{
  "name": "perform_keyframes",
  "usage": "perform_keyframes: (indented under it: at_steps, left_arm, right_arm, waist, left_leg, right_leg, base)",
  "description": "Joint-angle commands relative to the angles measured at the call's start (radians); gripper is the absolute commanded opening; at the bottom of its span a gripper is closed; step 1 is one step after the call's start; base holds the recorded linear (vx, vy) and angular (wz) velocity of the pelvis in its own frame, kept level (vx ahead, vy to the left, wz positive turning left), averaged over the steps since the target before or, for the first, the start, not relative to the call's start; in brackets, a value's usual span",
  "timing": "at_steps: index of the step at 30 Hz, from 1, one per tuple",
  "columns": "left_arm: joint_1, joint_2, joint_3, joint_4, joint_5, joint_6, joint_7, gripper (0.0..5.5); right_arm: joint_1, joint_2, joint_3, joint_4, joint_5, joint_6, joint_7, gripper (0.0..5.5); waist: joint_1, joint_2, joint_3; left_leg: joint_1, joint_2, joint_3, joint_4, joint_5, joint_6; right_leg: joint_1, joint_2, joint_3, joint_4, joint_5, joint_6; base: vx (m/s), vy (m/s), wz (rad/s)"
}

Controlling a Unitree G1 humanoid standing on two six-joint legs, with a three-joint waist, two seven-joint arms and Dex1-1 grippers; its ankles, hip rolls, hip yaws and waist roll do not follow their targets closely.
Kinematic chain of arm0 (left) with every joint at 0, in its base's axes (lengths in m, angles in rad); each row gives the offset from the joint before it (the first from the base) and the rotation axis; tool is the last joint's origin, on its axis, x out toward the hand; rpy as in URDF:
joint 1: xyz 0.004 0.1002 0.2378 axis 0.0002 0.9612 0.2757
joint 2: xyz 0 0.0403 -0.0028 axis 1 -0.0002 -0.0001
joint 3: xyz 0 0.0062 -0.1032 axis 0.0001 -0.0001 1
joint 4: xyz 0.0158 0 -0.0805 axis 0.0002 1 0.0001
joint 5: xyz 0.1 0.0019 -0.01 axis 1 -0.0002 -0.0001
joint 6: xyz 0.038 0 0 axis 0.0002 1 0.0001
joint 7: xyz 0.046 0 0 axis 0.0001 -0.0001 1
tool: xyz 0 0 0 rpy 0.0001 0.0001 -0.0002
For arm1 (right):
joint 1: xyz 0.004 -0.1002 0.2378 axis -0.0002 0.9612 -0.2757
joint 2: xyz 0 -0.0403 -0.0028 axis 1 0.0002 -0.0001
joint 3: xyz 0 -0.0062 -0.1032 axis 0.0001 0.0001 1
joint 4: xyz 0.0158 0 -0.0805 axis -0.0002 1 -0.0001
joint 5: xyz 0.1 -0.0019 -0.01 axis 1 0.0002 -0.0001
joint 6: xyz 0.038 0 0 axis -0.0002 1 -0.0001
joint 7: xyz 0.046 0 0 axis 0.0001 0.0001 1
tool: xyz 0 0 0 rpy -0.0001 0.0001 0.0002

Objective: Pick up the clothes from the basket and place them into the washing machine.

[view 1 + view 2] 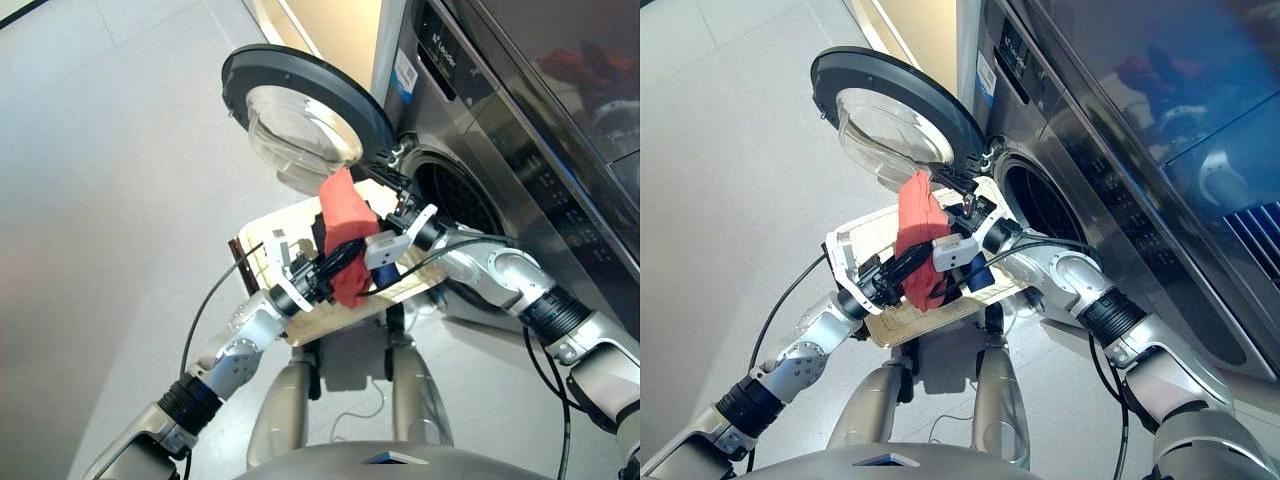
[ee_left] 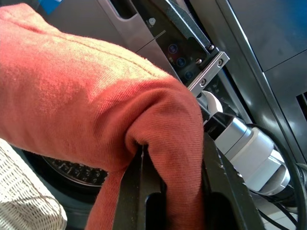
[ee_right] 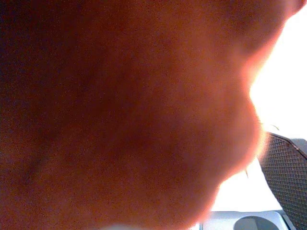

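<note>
The red cloth is a soft, matt knit with a fine ribbed weave, and the basket beneath it is rough cream wicker. The washing machine has a glossy dark grey front that mirrors the room, a perforated metal drum, and a door of smooth clear glass in a matt black rim.
</note>
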Motion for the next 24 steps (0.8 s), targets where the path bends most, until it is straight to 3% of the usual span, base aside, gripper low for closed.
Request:
perform_keyframes:
  at_steps: [1, 8, 17, 18, 24]
  left_arm:
    - [-0.085, -0.049, 0.012, -0.21, -0.019, -0.048, -0.047, 0.0]
    - [-0.08, -0.043, -0.027, -0.216, -0.06, -0.014, -0.067, 0.0]
    - [-0.123, -0.072, -0.107, -0.219, -0.128, 0.02, -0.065, 0.0]
    - [-0.135, -0.068, -0.13, -0.217, -0.138, 0.024, -0.065, 0.0]
    - [-0.152, -0.058, -0.167, -0.218, -0.151, 0.035, -0.067, 0.0]
  right_arm:
    - [-0.002, -0.012, -0.009, -0.013, -0.067, 0.017, -0.051, 5.5]
    - [-0.035, -0.056, 0.027, 0.004, -0.14, 0.025, -0.086, 5.5]
    - [-0.209, -0.028, 0.246, 0.029, -0.295, 0.016, -0.093, 5.5]
    - [-0.263, -0.009, 0.315, 0.045, -0.325, 0.005, -0.079, 5.5]
    - [-0.37, 0.019, 0.431, 0.052, -0.345, -0.027, -0.049, 5.5]
  waist:
    - [0.006, 0.001, -0.002]
    - [0.008, -0.001, 0.0]
    - [0.012, 0.0, 0.006]
    - [0.017, 0.0, 0.007]
    - [0.021, -0.002, 0.003]
  left_leg:
    - [-0.047, -0.023, -0.038, 0.015, 0.023, 0.017]
    - [-0.044, -0.023, -0.034, 0.016, 0.019, 0.018]
    - [-0.041, -0.023, -0.037, 0.016, 0.019, 0.016]
    - [-0.041, -0.023, -0.039, 0.022, 0.016, 0.016]
    - [-0.044, -0.025, -0.045, 0.022, 0.019, 0.016]
  right_leg:
    - [0.056, 0.002, -0.04, 0.005, -0.016, 0.013]
    - [0.061, 0.001, -0.04, 0.003, -0.015, 0.015]
    - [0.063, 0.001, -0.039, 0.008, -0.018, 0.014]
    - [0.065, 0.002, -0.036, 0.009, -0.02, 0.013]
    - [0.064, 0.002, -0.038, 0.01, -0.021, 0.011]
  base:
    - [0.0, 0.0, 0.0]
    - [0.0, 0.0, 0.0]
    - [0.0, 0.0, 0.0]
    - [0.0, 0.0, 0.0]
    - [0.0, 0.0, 0.0]
